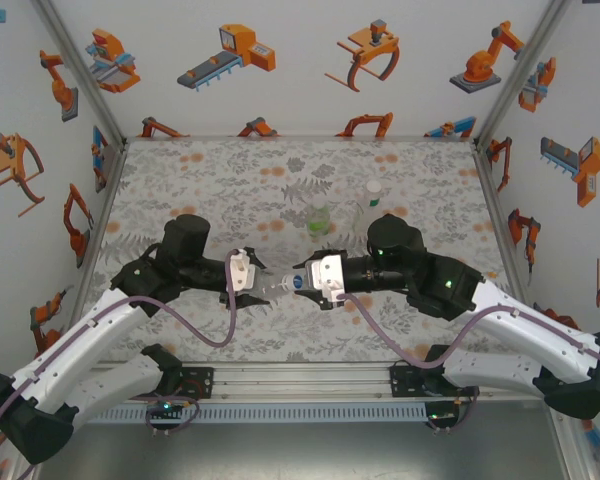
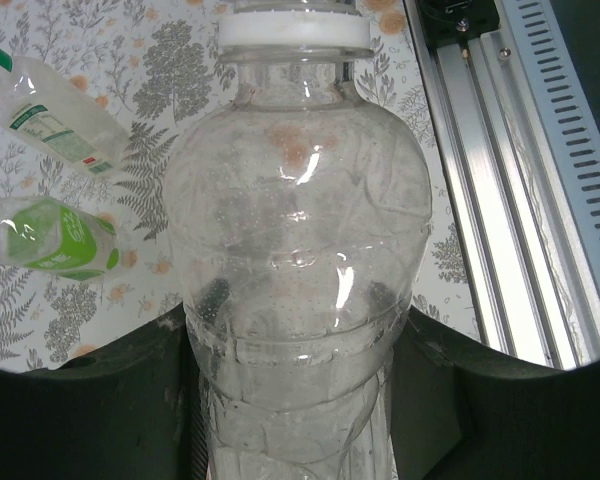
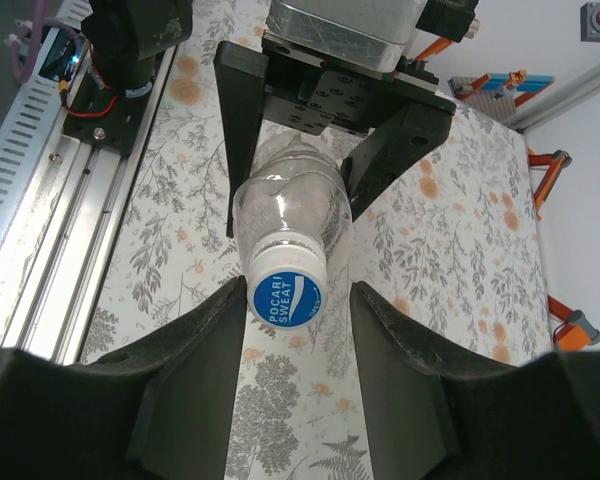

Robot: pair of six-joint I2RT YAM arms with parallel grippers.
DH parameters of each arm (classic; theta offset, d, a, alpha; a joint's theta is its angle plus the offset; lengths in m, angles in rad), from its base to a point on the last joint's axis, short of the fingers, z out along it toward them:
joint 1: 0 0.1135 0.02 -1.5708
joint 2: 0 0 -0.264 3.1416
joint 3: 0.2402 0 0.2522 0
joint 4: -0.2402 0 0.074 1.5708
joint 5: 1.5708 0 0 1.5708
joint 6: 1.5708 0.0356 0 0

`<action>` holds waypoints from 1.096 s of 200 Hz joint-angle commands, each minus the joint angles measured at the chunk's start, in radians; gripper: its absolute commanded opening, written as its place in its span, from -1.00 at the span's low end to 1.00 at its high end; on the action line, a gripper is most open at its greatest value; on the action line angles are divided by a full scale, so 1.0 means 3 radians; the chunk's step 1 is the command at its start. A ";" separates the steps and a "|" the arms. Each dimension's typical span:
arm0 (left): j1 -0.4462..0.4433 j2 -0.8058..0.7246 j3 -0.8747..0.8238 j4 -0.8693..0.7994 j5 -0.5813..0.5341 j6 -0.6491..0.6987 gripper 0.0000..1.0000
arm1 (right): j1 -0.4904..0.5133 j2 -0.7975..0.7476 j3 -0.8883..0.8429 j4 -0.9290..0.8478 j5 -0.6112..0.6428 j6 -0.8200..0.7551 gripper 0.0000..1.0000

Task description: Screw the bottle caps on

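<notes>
My left gripper (image 1: 263, 290) is shut on the body of a clear bottle (image 2: 295, 250), holding it level with its neck toward the right arm. A blue-topped cap (image 3: 286, 297) with white sides sits on that neck. My right gripper (image 3: 298, 300) stands open around the cap. Its left finger (image 3: 215, 330) touches the cap's edge, and a gap remains at its right finger (image 3: 380, 330). From above, the cap (image 1: 298, 283) lies between the two grippers, near the table's front middle.
A green-tinted bottle (image 1: 320, 218) and a clear bottle with a white top (image 1: 372, 200) stand upright behind the grippers. The aluminium base rail (image 1: 300, 380) runs along the near edge. Walls enclose the table on three sides.
</notes>
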 commanded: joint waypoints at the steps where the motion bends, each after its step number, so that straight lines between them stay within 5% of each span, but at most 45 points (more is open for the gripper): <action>1: -0.0014 0.0004 0.0118 -0.0075 0.0136 0.0072 -1.00 | 0.0018 0.0000 0.0037 0.0111 -0.0088 -0.0050 -0.14; 62: -0.0010 -0.0012 0.0123 -0.0075 0.0133 0.0078 -1.00 | 0.0017 -0.0012 -0.0025 0.0130 -0.0057 0.0001 -0.35; 113: -0.0009 -0.0051 0.0095 0.0067 -0.0255 -0.0084 -1.00 | 0.0019 -0.0053 -0.0240 0.0533 0.0364 0.0625 -0.53; 150: -0.0005 -0.0124 0.0043 0.0227 -0.0655 -0.0209 -1.00 | 0.0020 -0.0101 -0.0515 0.1038 0.0802 0.1347 -0.70; 219: -0.0008 -0.0302 -0.0101 0.0425 -0.0659 -0.0171 -1.00 | 0.0020 -0.0084 -0.1011 0.2180 0.1350 0.3662 -1.00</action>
